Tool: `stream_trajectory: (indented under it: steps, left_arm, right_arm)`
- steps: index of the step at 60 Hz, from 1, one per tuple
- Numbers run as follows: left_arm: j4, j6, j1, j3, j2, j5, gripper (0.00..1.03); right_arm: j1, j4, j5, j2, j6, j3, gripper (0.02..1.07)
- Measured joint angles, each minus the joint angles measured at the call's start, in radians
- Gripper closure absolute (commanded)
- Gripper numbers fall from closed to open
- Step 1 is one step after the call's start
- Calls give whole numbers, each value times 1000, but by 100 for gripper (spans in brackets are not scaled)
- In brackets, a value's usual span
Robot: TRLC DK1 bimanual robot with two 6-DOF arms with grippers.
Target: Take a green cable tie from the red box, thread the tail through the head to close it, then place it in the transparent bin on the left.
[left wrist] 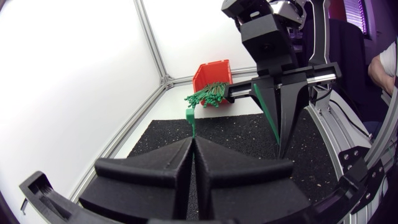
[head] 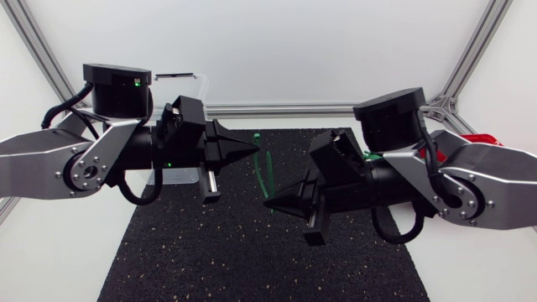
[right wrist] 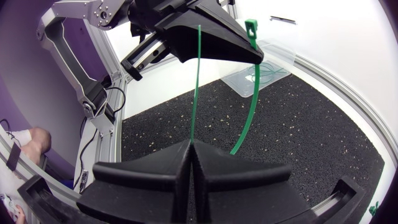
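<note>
The tie (head: 267, 170), thin and bright green, is bowing at the frame's centre. Its square head (right wrist: 250, 28) is poking past the left gripper (head: 252, 151), which is clamping it, and the right gripper (head: 270, 203) is pinching its tail. The red box (left wrist: 211, 71) is holding bundled ties (left wrist: 207, 94). The bin (head: 200, 81), upper left, is holding green strands (right wrist: 266, 73).

The cable tie (right wrist: 196, 87) is bright green, the left gripper (head: 252, 151) and right gripper (head: 273, 202) pinching it matte black, the mat (head: 252, 260) beneath black with pale flecks on a white tabletop (head: 470, 277), and the box (left wrist: 214, 71) ahead of the left gripper red with a green bundle of ties (left wrist: 208, 94).
</note>
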Motion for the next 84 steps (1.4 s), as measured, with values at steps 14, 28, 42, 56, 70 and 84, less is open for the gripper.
stream_trajectory:
  steps: [14, 28, 42, 56, 70, 84]
  left_arm:
    - [41, 23, -11, -36, -19, -32, 100]
    - [57, 57, -51, -60, -44, -81, 100]
    - [91, 88, -69, -88, -76, -131, 100]
    - [127, 122, -91, -127, -82, -178, 100]
    - [153, 150, -111, -145, -97, -206, 100]
    - [178, 173, -136, -164, -101, -238, 100]
  right_arm:
    - [-1, -4, -8, 33, 11, 0, 102]
    - [-5, -4, -16, 45, 11, 9, 102]
    - [-11, -4, -21, 51, 11, 11, 102]
    - [-12, -4, -24, 56, 11, 11, 102]
    - [-12, -4, -24, 68, 11, 11, 102]
    - [-12, -4, -31, 67, 11, 11, 102]
